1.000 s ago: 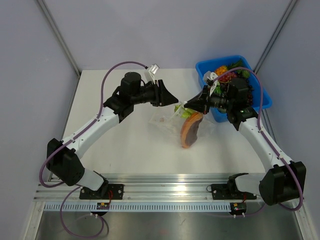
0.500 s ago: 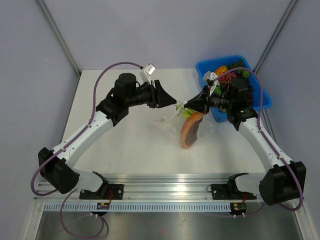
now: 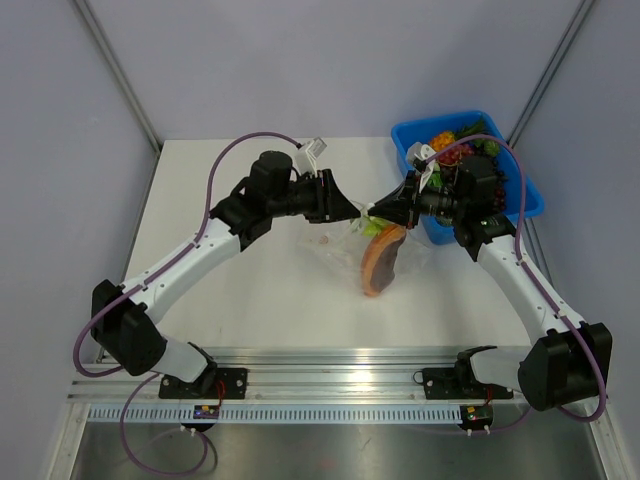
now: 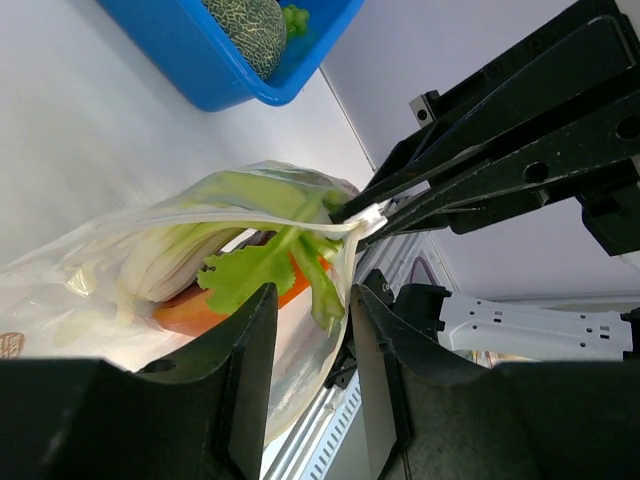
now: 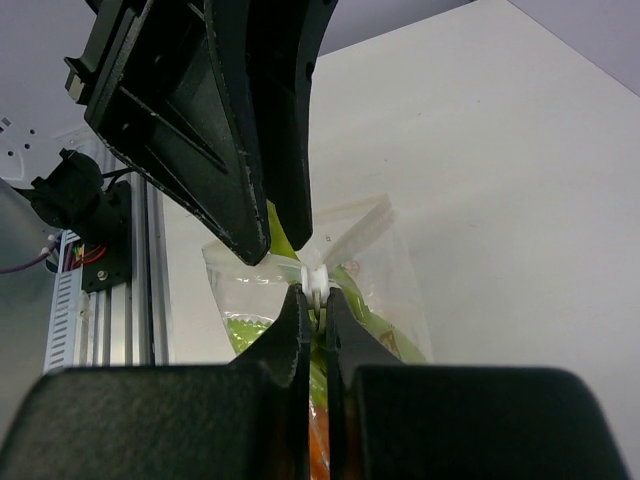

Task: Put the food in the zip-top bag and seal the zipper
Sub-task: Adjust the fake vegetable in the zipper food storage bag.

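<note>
- The right gripper (image 5: 316, 300) is clamped tight on the white end of the zipper (image 5: 316, 278), holding the bag's mouth up off the table (image 3: 250, 290).
- The left gripper (image 4: 312, 330) has its fingers apart with the bag's rim and a green leaf tip between them, tips right beside that same pinched corner.
- The zip-top bag (image 3: 335, 238) sits around the middle of the top view, just left of the blue bin (image 3: 520, 195).
- The leek (image 4: 180, 255) is inside the bag, with its green leaves bunched at the mouth.
- The orange and dark red piece (image 3: 382, 262) looks like it's in the bag too, under the leek and angling toward the bottom of the frame.
- A round green head (image 4: 250, 30) sits in the bin, at the top of the left wrist view.
</note>
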Robot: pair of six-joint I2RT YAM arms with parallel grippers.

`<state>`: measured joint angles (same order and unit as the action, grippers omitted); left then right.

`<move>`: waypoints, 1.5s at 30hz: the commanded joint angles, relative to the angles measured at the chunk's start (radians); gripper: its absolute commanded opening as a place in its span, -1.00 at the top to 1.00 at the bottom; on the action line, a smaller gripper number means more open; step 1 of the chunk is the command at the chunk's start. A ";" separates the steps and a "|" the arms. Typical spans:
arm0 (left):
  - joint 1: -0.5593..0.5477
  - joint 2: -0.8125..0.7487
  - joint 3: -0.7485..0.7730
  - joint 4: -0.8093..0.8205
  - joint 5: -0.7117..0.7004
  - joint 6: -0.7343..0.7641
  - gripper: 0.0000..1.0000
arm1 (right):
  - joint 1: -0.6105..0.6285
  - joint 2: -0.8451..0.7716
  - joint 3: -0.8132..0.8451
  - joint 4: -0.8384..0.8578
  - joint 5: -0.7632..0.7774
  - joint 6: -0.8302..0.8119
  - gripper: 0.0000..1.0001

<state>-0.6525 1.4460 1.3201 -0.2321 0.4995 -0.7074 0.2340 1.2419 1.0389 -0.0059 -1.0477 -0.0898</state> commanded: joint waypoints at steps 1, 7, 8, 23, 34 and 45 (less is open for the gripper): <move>0.001 -0.006 0.025 0.056 -0.038 -0.009 0.24 | 0.011 -0.021 0.000 -0.022 0.000 -0.004 1.00; 0.002 -0.003 0.019 0.083 -0.049 -0.027 0.30 | 0.010 -0.018 0.001 -0.022 -0.005 -0.005 1.00; 0.002 0.001 0.019 0.080 -0.047 -0.026 0.35 | 0.010 -0.018 0.001 -0.023 -0.006 -0.005 1.00; 0.014 -0.010 -0.054 0.134 -0.047 -0.061 1.00 | 0.011 -0.028 0.004 -0.025 -0.011 -0.007 1.00; 0.021 0.086 -0.067 0.200 0.088 -0.089 1.00 | 0.011 -0.041 0.003 -0.005 -0.031 0.027 1.00; -0.075 0.217 -0.067 0.223 0.093 -0.073 1.00 | 0.018 -0.067 -0.010 0.029 -0.028 0.050 1.00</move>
<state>-0.7265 1.6547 1.2419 -0.0731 0.5587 -0.7895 0.2367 1.2182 1.0328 -0.0185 -1.0588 -0.0513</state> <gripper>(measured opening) 0.012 0.038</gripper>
